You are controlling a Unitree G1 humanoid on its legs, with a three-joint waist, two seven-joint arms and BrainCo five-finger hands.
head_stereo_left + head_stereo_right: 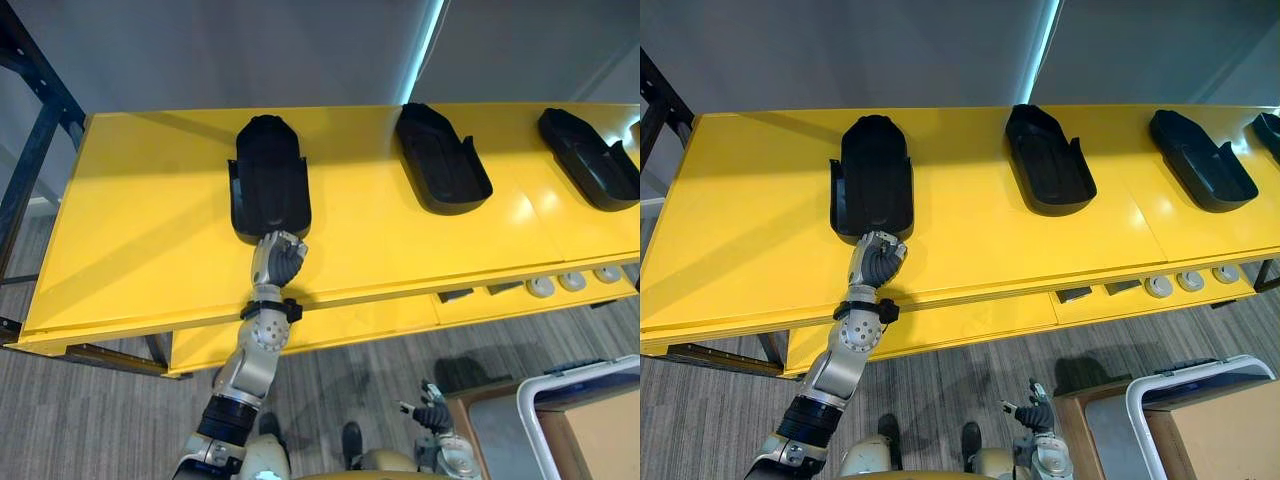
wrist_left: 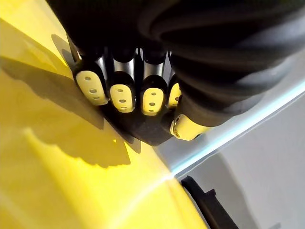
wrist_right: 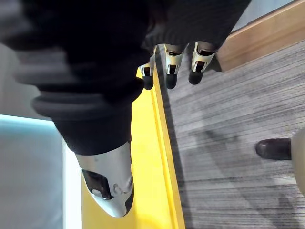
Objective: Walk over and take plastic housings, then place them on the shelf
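Several black plastic housings lie on the yellow shelf top [image 1: 140, 230]. The leftmost housing [image 1: 270, 180] lies lengthwise, and my left hand [image 1: 278, 258] reaches up to its near end. In the left wrist view its fingers [image 2: 119, 93] are curled on the black edge of that housing [image 2: 143, 136], with the thumb just under it. Further right lie a second housing [image 1: 442, 160] and a third housing [image 1: 590, 160]. My right hand [image 1: 432, 415] hangs low by my side, below the shelf front, with its fingers [image 3: 170, 67] relaxed and holding nothing.
Round white parts [image 1: 570, 282] sit on a lower ledge at the shelf's front right. A brown box in a white frame [image 1: 585, 415] stands on the floor at the lower right. A dark metal rack [image 1: 30, 150] stands past the shelf's left end.
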